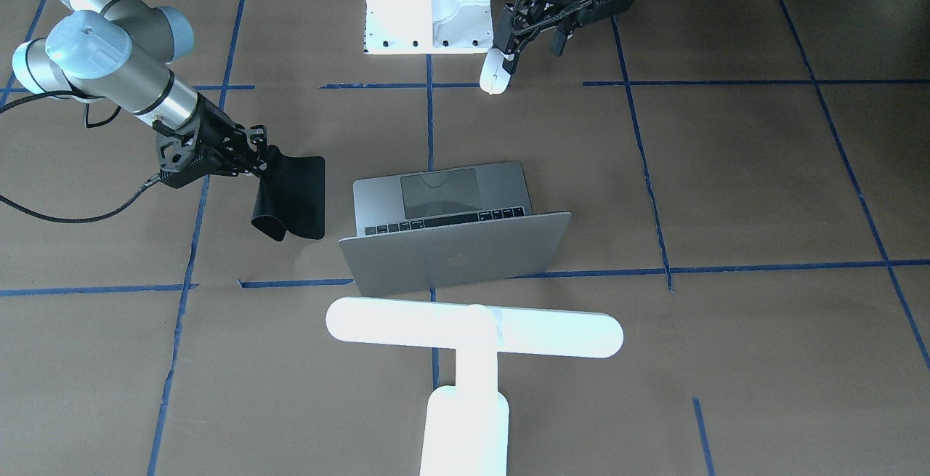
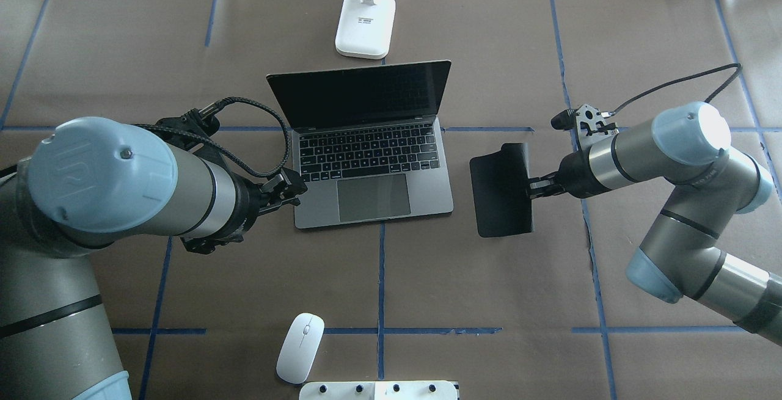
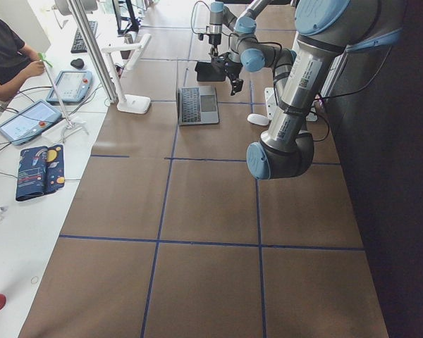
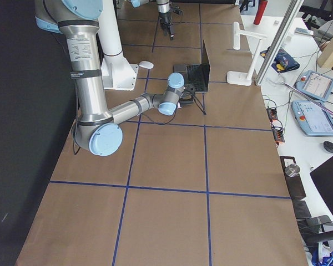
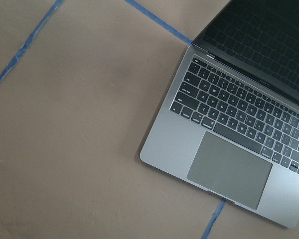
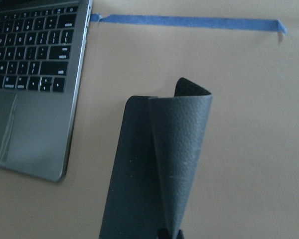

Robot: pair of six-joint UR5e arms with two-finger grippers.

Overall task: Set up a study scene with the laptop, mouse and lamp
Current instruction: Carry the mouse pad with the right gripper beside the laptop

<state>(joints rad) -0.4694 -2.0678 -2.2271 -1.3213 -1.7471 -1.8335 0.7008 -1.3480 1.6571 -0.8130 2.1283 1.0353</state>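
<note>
The laptop (image 2: 372, 174) sits open mid-table, with the lamp (image 2: 365, 24) just behind its screen. My right gripper (image 2: 533, 186) reaches in low and pinches the outer edge of the curled black mat (image 2: 498, 192), which lies lengthwise along the laptop's right side. The mouse (image 2: 300, 347) lies by my base, pointing at the laptop. It is nearer my left gripper (image 1: 534, 49), which hovers spread and empty.

Probably a robotics lab: taped table (image 2: 489, 278), control pendants (image 4: 317, 118).

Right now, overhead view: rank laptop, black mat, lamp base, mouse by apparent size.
1. laptop
2. black mat
3. lamp base
4. mouse
Mat and lamp base look close; the base is farther away.
</note>
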